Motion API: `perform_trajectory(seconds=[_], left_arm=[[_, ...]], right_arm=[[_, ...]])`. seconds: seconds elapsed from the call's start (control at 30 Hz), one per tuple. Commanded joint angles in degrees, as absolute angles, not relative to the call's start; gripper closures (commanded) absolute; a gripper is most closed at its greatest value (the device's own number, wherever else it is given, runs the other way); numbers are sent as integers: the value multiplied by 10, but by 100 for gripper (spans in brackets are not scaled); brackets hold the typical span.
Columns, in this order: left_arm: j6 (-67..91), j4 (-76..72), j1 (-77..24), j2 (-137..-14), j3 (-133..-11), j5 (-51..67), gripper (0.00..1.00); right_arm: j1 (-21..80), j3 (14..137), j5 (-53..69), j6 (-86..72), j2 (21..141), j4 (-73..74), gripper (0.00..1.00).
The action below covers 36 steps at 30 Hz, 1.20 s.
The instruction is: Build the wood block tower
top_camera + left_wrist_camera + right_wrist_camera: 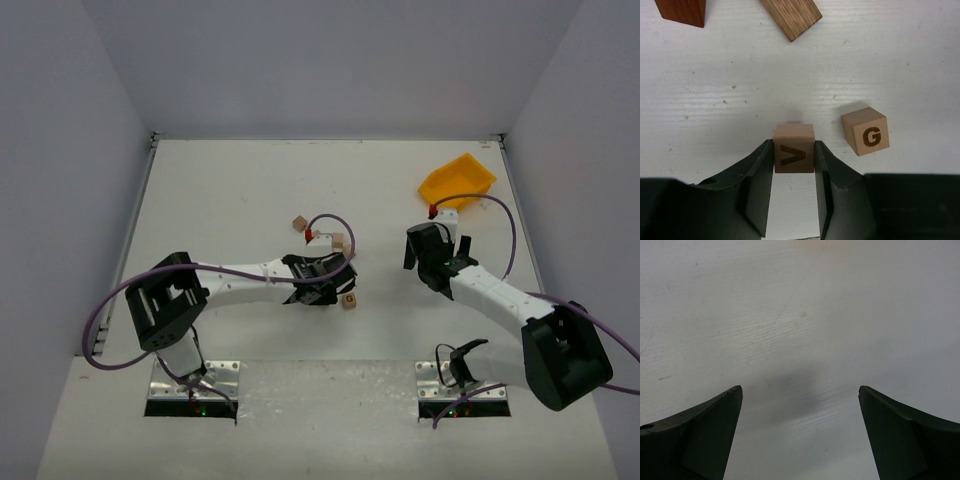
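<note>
top view: left end effector [322,283] sits low among loose blocks [299,224], nothing stacked yet; right end effector [432,265] hangs apart. left wrist: jaws narrow, squarely pinching the v cube [794,144], likely for lifting; g cube [866,131] just beside. right wrist: jaws wide, empty, above the tabletop [800,315].

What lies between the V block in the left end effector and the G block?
One jaw of the left end effector and a bare strip of white table separate the V block from the G block. The left wrist view shows this.
</note>
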<state>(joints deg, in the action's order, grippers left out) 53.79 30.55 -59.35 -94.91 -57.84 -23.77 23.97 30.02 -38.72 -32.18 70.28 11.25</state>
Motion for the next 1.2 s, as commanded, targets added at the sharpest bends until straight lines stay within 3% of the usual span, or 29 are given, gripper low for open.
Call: perform_trajectory(seconds=[0.0, 1.17], left_arm=[[571, 283, -601, -948, -583, -248, 100], [664, 336, -642, -1027, -658, -288, 100]], right_arm=[[237, 303, -393, -337, 693, 102, 1], [237, 291, -394, -335, 672, 103, 1]])
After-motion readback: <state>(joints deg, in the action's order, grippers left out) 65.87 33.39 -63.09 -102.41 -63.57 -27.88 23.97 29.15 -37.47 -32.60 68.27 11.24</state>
